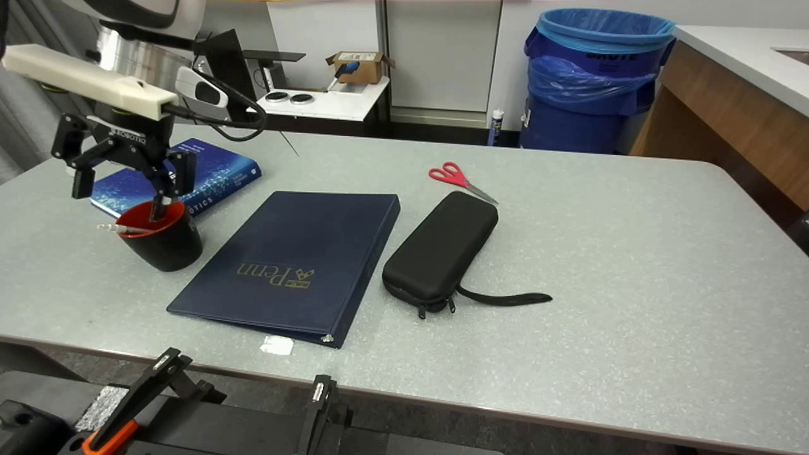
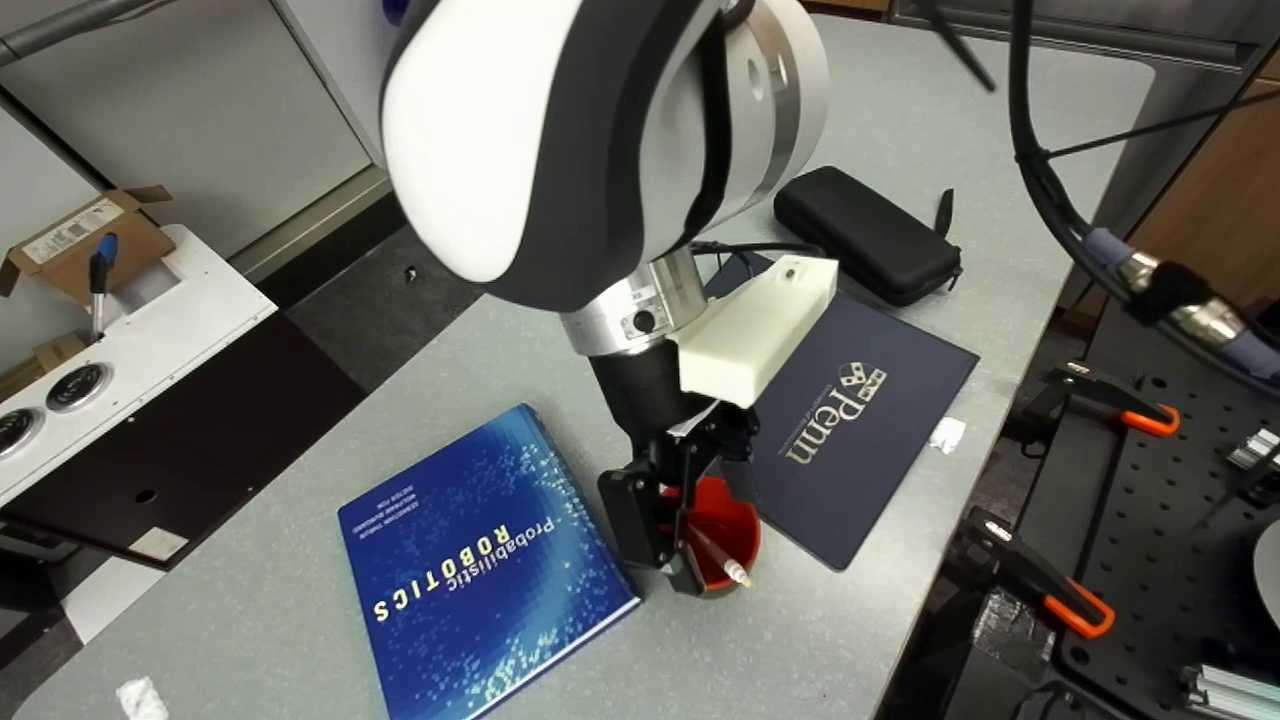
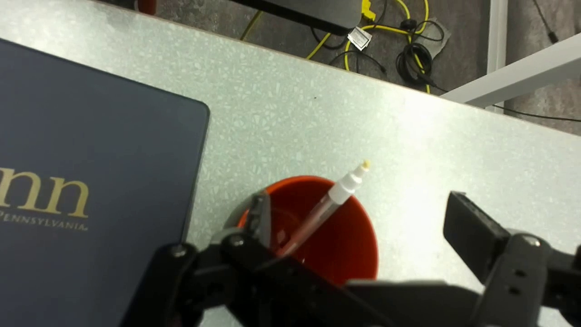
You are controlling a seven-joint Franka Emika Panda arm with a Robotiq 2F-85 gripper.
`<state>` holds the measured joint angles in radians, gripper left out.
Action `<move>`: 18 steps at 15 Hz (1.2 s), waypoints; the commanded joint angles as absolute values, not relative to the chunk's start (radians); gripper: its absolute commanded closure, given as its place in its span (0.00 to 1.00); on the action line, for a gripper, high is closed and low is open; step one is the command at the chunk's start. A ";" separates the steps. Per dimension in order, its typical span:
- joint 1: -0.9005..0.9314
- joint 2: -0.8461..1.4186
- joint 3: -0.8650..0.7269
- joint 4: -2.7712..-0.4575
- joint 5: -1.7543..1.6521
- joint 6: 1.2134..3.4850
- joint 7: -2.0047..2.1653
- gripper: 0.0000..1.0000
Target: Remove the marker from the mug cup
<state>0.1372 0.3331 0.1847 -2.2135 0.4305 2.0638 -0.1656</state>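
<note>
The black gripper (image 3: 363, 213) is seen with its jaws spread wide and nothing grasped. In the wrist view, one finger (image 3: 262, 219) is set over or within the mouth of the mug cup (image 3: 345, 245); how deep cannot be told. The opposite finger (image 3: 474, 236) is held outside the rim. Between them the marker (image 3: 323, 210) is propped in the mug, its pale tip raised past the rim and its reddish body sloped down inside. Its long axis is slanted across the line joining the fingers, nearer the finger at the mug's mouth. For a clean pinch, a turn of the wrist to square the jaws to it is probably needed; else the mug wall may be caught too. Nothing else is made out in the red interior. Just beside the mug, a dark blue folder (image 1: 284, 240) and a blue book (image 2: 480, 580) are laid on the grey table (image 1: 600, 303). Farther off, a black zip pouch (image 1: 442, 249) is seen, contents hidden, then red-handled scissors (image 1: 466, 182). Beyond the table, a cardboard box (image 1: 358, 68) and a blue bin (image 1: 578, 117) are seen, their contents out of sight.
</note>
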 commanded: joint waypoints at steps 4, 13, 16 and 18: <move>0.122 0.426 0.214 -2.141 0.490 2.019 -0.185 0.00; 0.120 0.439 0.236 -2.136 0.502 2.019 -0.177 0.10; 0.115 0.441 0.236 -2.136 0.507 2.017 -0.183 0.42; 0.111 0.439 0.236 -2.137 0.511 2.017 -0.187 0.59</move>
